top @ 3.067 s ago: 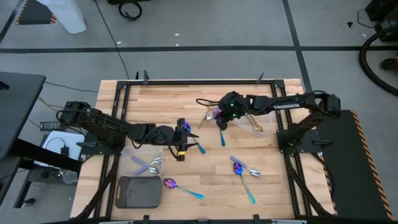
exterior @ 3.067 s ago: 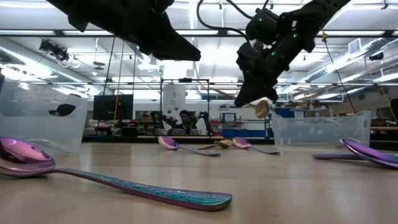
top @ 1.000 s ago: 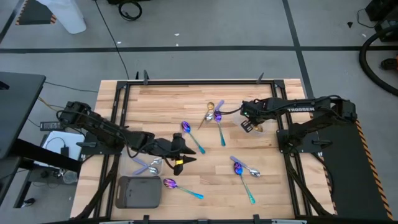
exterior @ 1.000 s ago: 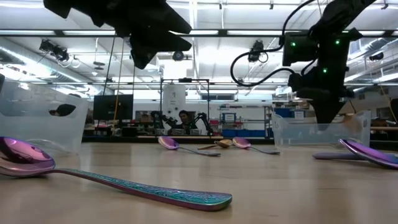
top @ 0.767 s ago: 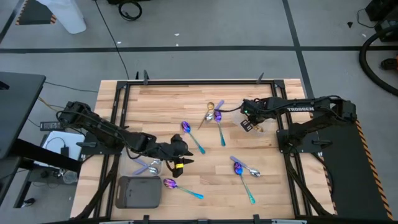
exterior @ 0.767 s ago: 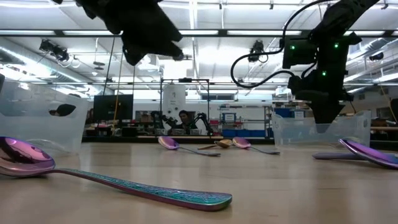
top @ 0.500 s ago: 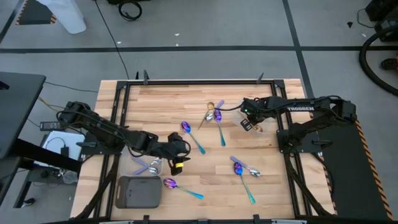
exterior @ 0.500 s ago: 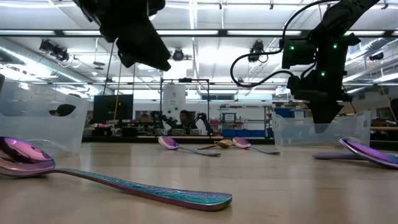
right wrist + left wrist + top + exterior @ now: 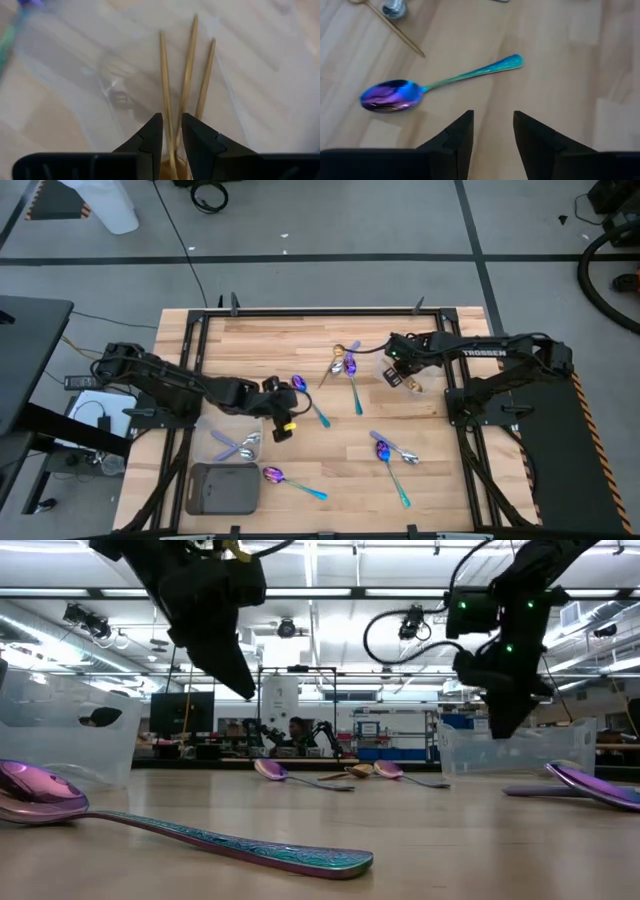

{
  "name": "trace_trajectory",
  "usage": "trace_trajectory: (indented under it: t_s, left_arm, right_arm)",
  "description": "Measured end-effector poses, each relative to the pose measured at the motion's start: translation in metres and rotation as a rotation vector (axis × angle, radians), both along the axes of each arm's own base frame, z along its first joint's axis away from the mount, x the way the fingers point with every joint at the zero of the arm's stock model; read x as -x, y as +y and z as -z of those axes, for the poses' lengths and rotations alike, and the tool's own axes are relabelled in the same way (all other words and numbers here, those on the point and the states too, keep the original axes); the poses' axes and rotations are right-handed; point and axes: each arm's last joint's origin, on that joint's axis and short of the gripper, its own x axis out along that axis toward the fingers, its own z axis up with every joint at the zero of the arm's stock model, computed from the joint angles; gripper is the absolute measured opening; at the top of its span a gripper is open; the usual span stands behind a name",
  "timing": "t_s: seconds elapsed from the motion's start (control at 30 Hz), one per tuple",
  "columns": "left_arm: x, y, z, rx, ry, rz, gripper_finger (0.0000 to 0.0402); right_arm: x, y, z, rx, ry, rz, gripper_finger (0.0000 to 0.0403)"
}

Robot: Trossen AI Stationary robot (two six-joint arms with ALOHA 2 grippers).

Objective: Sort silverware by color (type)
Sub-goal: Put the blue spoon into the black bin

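- Now our left gripper (image 9: 492, 131) hangs spread above a blue spoon (image 9: 420, 91) mid-desk.
- Our right gripper (image 9: 171, 131), slightly parted, hovers over gold utensils (image 9: 186, 82) near the right edge.

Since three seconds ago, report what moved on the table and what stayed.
The right hand carried a gold spoon from table centre to the clear tray at the right edge, where gold spoons now lie. The left hand, empty, swung toward the left tray, then back toward the purple-blue spoon. The other spoons stayed put.
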Motion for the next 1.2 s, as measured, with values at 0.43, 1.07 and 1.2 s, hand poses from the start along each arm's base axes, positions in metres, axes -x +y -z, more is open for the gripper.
trace_trajectory:
  t_s: [0.43, 1.07, 1.2]
  left_arm:
    - [-0.007, 0.033, -0.002, -0.345, 0.060, 0.310, 0.0146]
    - [-0.013, 0.068, -0.001, -0.409, -0.102, 0.697, 0.0146]
    - [-0.009, 0.075, 0.010, -0.429, -0.132, 0.668, 0.0146]
  right_arm:
    - [-0.035, 0.021, -0.039, 0.078, -0.203, -0.122, 0.0082]
    - [-0.065, 0.100, -0.047, 0.238, -0.563, -0.322, 0.0083]
    - [-0.066, 0.113, -0.042, 0.230, -0.648, -0.363, 0.0083]
